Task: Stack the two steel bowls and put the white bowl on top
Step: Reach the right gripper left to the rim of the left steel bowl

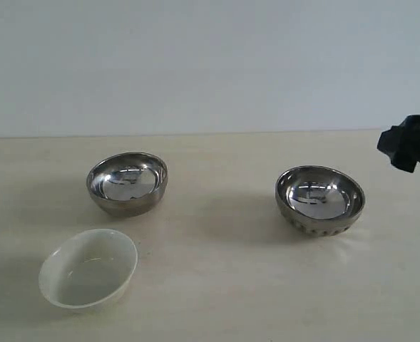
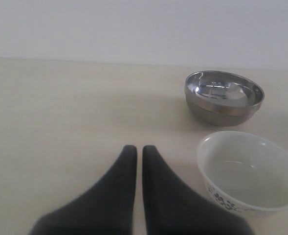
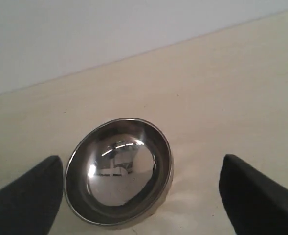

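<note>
The smooth steel bowl (image 1: 127, 183) (image 2: 224, 97) stands upright at the back left of the table. Just in front of it is the white bowl (image 1: 88, 268) (image 2: 249, 172), with a small dark pattern on its outside. To the right stands the ribbed steel bowl (image 1: 319, 199) (image 3: 118, 171), empty. My right gripper (image 1: 409, 142) (image 3: 141, 159) hangs open at the right edge, above and beside the ribbed bowl, holding nothing. My left gripper (image 2: 139, 149) is shut and empty, short of the white bowl; the exterior view does not show it.
All three bowls rest on a pale beige table (image 1: 224, 285) that ends at a plain light wall (image 1: 210, 64) behind. Bare tabletop lies between the two steel bowls.
</note>
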Tool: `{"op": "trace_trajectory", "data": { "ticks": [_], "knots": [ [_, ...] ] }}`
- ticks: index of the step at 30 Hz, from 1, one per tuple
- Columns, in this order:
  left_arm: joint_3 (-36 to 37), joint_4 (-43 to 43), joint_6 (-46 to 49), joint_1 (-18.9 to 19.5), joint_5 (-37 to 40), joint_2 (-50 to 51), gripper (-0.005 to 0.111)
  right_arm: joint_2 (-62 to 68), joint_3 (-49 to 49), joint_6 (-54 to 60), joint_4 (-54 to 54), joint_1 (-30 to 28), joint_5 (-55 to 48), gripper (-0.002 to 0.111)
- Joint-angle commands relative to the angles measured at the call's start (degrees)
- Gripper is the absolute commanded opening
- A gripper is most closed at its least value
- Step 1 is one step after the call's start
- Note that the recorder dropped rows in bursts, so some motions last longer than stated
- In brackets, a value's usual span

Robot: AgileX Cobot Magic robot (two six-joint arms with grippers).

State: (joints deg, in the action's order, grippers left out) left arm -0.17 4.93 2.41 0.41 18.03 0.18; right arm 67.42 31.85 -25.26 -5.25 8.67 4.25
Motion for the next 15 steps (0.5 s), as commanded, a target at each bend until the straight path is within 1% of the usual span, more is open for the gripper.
{"op": "trace_trajectory", "data": {
  "ticks": [1, 3, 4, 6, 11, 15],
  "knots": [
    [0.17, 0.0, -0.27, -0.29, -0.43, -0.18, 0.004, 5.41, 0.3, -0.33, -0.27, -0.06, 6.39, 0.078],
    [0.17, 0.0, -0.27, -0.29, -0.43, -0.18, 0.004, 7.53, 0.66, -0.78, -0.27, -0.06, 10.34, 0.078],
    [0.17, 0.0, -0.27, -0.29, -0.43, -0.18, 0.004, 8.7, 1.82, -1.71, -0.27, -0.06, 10.17, 0.078],
    [0.17, 0.0, -0.27, -0.29, -0.43, -0.18, 0.004, 11.36, 5.94, -1.83, -0.38, 1.44, 6.04, 0.078],
    [0.17, 0.0, -0.27, -0.29, -0.43, -0.18, 0.004, 16.57, 15.3, -0.92, -0.38, 8.32, -1.84, 0.078],
    [0.17, 0.0, -0.27, -0.29, -0.43, -0.18, 0.004, 22.26, 22.42, -2.88, 0.1, 14.33, -6.27, 0.078]
  ]
}}
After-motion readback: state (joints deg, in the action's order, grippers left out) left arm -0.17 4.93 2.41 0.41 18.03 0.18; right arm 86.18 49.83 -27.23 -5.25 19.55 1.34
